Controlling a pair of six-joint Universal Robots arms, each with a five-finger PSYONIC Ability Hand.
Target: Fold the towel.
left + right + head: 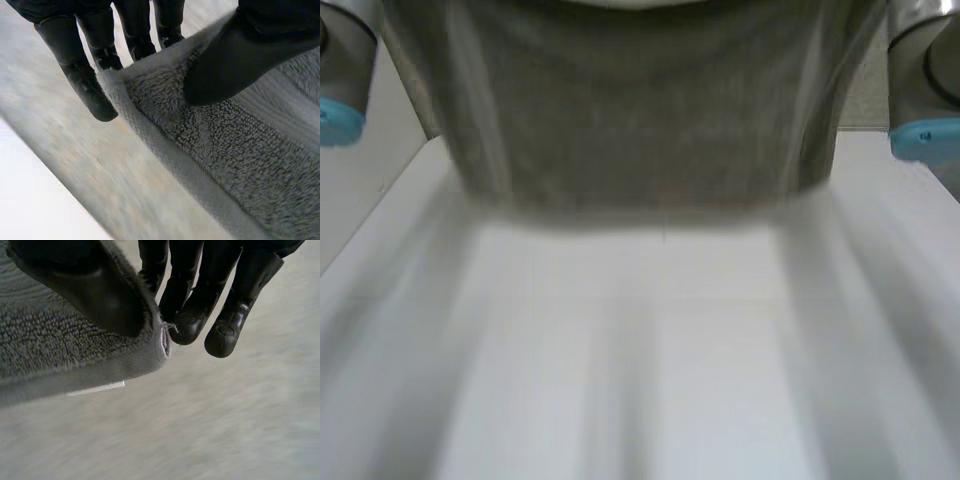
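Note:
A grey towel (650, 120) hangs in the air in front of the head camera, held up between both arms, its lower edge above the white table (640, 350). In the left wrist view my left hand (240, 55) pinches a corner of the towel (220, 145) between thumb and fingers. In the right wrist view my right hand (100, 290) pinches the other corner of the towel (60, 350), thumb on the pile, fingers behind the hem. Both hands are shut on the cloth.
My left arm (340, 70) and right arm (925, 90) stand at either side of the lifted towel. The table runs out below and in front of the towel, its far left edge (380, 190) meeting a grey wall.

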